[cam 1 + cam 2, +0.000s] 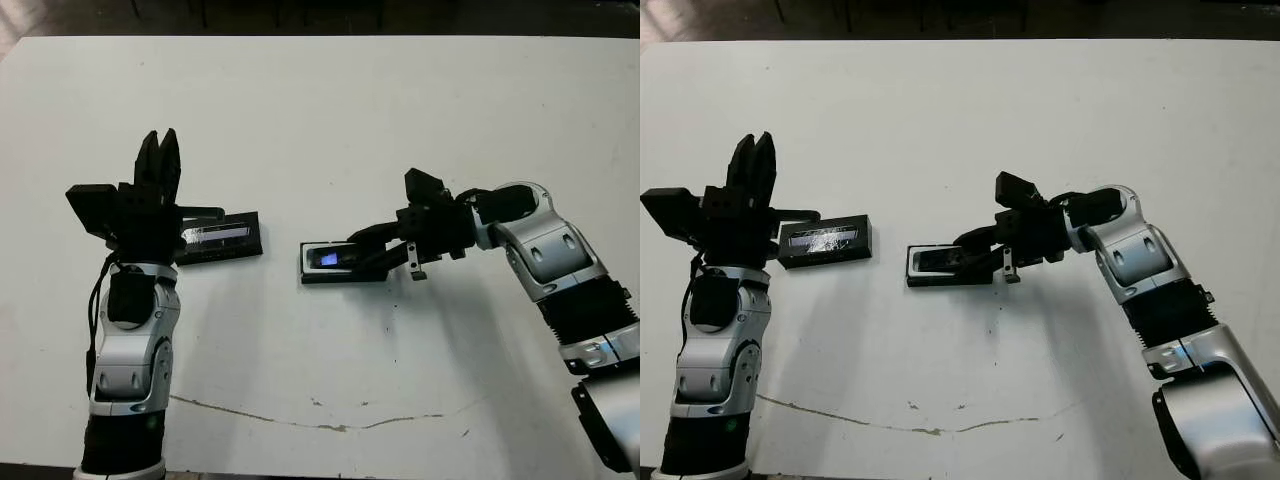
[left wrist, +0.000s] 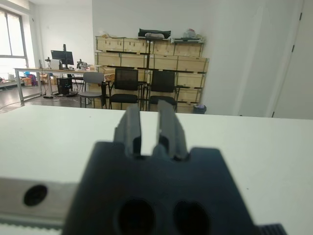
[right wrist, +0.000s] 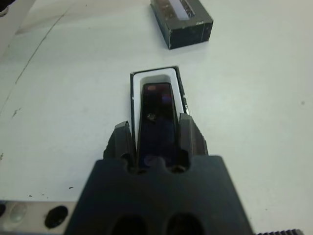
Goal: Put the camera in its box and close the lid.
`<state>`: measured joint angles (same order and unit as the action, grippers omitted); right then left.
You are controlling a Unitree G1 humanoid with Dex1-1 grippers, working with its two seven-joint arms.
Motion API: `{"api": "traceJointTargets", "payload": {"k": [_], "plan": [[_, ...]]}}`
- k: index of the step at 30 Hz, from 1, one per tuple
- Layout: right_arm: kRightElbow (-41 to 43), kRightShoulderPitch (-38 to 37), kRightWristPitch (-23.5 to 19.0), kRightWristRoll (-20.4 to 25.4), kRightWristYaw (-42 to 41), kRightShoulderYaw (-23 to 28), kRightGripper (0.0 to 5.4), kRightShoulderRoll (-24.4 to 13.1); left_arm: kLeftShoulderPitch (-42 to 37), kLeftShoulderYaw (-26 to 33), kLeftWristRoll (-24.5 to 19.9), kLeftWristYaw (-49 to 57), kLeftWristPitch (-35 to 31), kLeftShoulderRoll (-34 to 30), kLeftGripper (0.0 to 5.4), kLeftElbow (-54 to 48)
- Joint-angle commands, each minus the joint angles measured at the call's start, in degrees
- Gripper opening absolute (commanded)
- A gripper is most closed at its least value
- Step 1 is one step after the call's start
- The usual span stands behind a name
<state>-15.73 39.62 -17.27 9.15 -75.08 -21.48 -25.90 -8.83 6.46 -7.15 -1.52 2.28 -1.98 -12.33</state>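
The camera (image 1: 328, 259) is a slim black bar with a glossy dark face that reflects a bluish light. It lies lengthwise in the box (image 3: 154, 77), a shallow black tray with white lining, near the table's middle. My right gripper (image 1: 362, 250) reaches in from the right. Its two fingers (image 3: 188, 132) are shut on the camera's near end, one on each long side. The lid (image 1: 222, 236), black with a silvery strip, rests flat on the table to the left of the box, a short gap apart. My left gripper (image 1: 160, 150) stands beside the lid's left end, pointing away over the table, shut and holding nothing.
A thin dark crack (image 1: 330, 425) runs across the white table (image 1: 400, 110) near its front edge. Beyond the far edge, the left wrist view shows chairs (image 2: 127, 88) and wooden crates (image 2: 151, 56) in the room.
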Motion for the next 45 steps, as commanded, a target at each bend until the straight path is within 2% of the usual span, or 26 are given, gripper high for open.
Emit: {"api": "traceJointTargets", "payload": {"k": [1, 7, 11, 17, 21, 26, 29, 33, 39, 43, 45], "plan": [[-1.1, -0.2, 0.7, -1.4, -0.1, -1.8, 0.3, 1.4, 1.4, -0.1, 0.0, 0.2, -0.3, 0.2, 0.0, 0.8], [0.9, 1.2, -2.5, -5.3, 1.0, -5.5, 0.29, 2.0, 2.1, -0.3, 0.0, 0.8, -0.9, 0.8, 0.0, 0.0], [1.1, 1.2, -2.2, -5.3, 0.8, -5.8, 0.29, 2.9, 2.5, -0.4, 0.1, 1.1, -0.9, 0.8, 0.0, -0.2], [2.7, 1.0, -4.0, -5.4, 1.2, -5.8, 0.29, 3.0, 2.5, -0.3, -0.4, 0.7, -0.8, 0.6, 0.0, 0.0], [3.2, 0.4, -4.5, -4.1, 1.4, -4.3, 0.34, 2.7, 2.4, -0.3, -0.4, 0.6, -0.3, 0.4, 0.0, 0.6], [3.9, -1.1, 0.1, -2.0, 3.0, 0.5, 1.3, 2.5, 2.3, -0.3, -0.3, 0.6, -0.4, 0.4, 0.0, 0.6], [5.5, -2.4, 0.1, 0.0, 5.0, 3.7, 1.93, 2.1, 2.4, -0.3, -0.3, 0.8, -1.0, 0.3, 0.0, 0.1], [10.0, -4.5, -1.9, 2.2, 7.5, 7.5, 2.82, 0.5, 2.3, -0.2, -0.5, 0.6, -1.0, 0.3, 0.0, 0.1], [12.8, -5.9, -2.1, 5.0, 8.5, 10.7, 4.12, -1.1, 1.9, -0.2, -0.8, 0.2, -1.0, 0.1, 0.0, 0.6], [13.2, -6.4, -2.2, 7.6, 8.8, 13.2, 5.01, -1.4, 1.8, -0.1, -0.6, 0.2, -1.0, 0.0, 0.0, 0.6], [14.4, -7.3, -4.0, 9.5, 11.6, 15.6, 5.39, -0.8, 1.7, 0.0, -0.7, 0.1, -0.8, -0.2, 0.0, 0.8]]}}
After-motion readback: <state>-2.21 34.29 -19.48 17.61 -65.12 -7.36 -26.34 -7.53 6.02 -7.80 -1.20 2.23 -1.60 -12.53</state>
